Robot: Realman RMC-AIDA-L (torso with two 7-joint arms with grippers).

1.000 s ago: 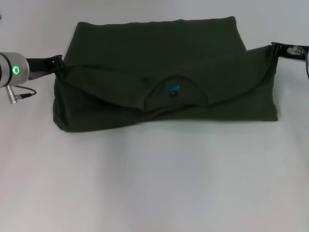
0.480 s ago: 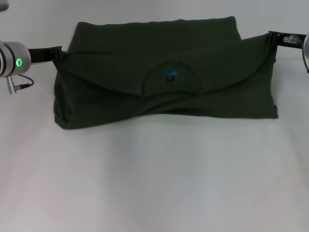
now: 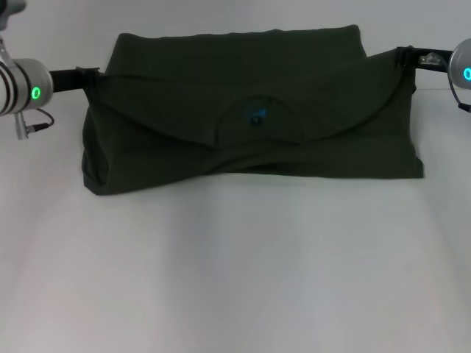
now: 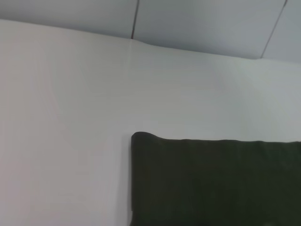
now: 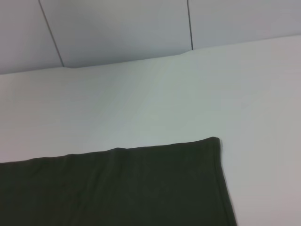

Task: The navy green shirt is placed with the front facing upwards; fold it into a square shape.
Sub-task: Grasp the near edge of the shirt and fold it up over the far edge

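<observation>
Olive shirt (image 3: 250,125) corners pinched: left gripper (image 3: 90,73); right gripper (image 3: 403,56)

Lighting: soft, even, diffuse. Shadows: faint along the near edge of the dark olive-green cotton shirt (image 3: 250,125). Glare: none. Focus: slightly soft throughout.

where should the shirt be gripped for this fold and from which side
Grip the navy green shirt at the two outer corners of the upper layer, each arm from its own side. The left gripper and right gripper sit right there; the collar hangs centred between them, so the layer lifts evenly.
</observation>
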